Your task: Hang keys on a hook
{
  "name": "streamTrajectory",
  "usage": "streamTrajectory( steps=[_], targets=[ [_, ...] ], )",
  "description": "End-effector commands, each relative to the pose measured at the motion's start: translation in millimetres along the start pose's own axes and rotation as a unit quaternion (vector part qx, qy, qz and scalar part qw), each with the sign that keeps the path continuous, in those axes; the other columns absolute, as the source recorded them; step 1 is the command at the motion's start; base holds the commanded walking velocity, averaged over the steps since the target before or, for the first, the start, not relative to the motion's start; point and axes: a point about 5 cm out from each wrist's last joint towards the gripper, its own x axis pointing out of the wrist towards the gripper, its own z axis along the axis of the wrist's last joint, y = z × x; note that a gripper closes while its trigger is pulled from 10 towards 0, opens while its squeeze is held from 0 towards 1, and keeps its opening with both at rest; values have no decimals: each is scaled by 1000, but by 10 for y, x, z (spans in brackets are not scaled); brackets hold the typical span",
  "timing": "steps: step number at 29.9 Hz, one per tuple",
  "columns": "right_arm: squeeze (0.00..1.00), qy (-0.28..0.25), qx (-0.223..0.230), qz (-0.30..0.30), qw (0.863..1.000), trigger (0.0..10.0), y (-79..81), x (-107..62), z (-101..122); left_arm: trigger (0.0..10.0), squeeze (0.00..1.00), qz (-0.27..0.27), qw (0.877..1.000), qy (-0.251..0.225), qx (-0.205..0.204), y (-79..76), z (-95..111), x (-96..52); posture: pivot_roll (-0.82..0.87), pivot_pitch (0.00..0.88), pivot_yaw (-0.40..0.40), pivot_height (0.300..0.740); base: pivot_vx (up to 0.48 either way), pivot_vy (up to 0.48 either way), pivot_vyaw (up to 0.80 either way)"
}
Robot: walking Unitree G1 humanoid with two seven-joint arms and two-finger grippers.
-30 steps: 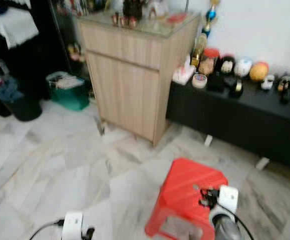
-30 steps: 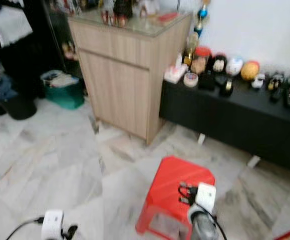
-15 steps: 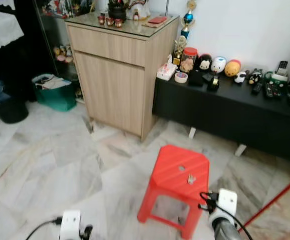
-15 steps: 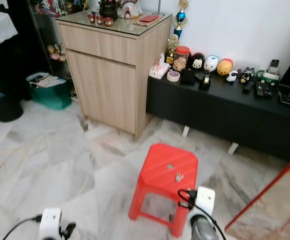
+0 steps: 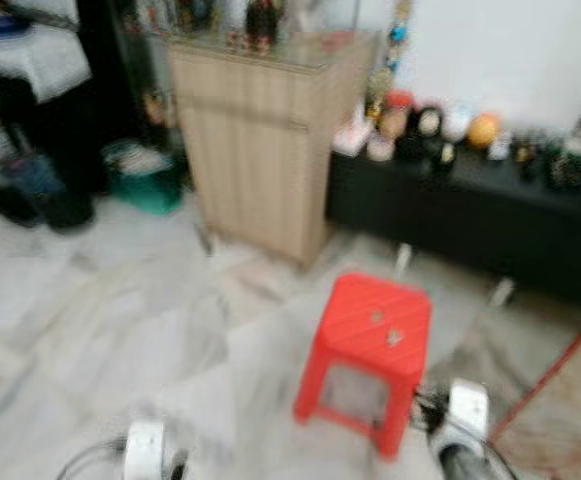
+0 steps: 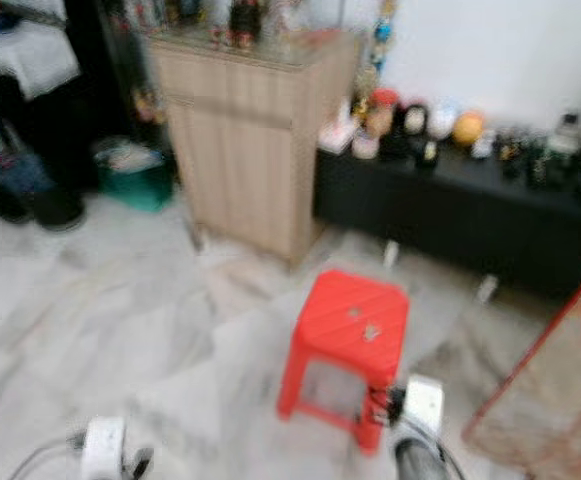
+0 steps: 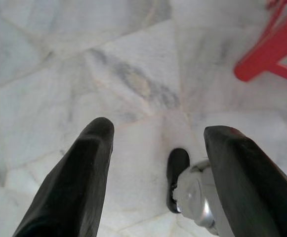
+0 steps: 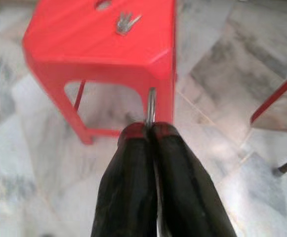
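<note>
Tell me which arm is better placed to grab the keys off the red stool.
Right, probably. The right gripper points at the red stool where the keys lie, though its fingers are shut. The left gripper hangs open over bare floor.

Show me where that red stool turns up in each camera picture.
Left eye view: red stool low, right of centre.
Right eye view: low, centre.
Left wrist view: one leg beyond the open left claw.
Right wrist view: just past the shut right claw.
Shared landmark: marble floor.
</note>
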Motion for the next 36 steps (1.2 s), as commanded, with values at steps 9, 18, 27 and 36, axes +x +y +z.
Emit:
streamTrajectory(
  steps=[9, 18, 27, 36],
  targets=[
    [0, -1, 7, 8, 1000, 10000, 105, 24, 29, 10000, 0, -4, 1000, -8, 1, -29, 66, 28, 96, 0, -54, 740, 0, 0, 0],
    [0, 4, 7, 13, 1000, 10000, 142, 25, 15, 10000, 0, -6, 1000, -9, 3, -37, 77, 32, 97, 0, -52, 740, 0, 0, -663],
    [0, 4, 6, 16, 1000, 10000, 139, 22, 9, 10000, 0, -13, 1000, -21, 3, -83, 132, 48, 99, 0, -53, 740, 0, 0, -800],
    [0, 0, 3, 11, 1000, 10000, 123, 21, 17, 10000, 0, -16, 1000, -26, 7, -87, 154, 53, 100, 0, -55, 740, 0, -328, -303]
  ],
)
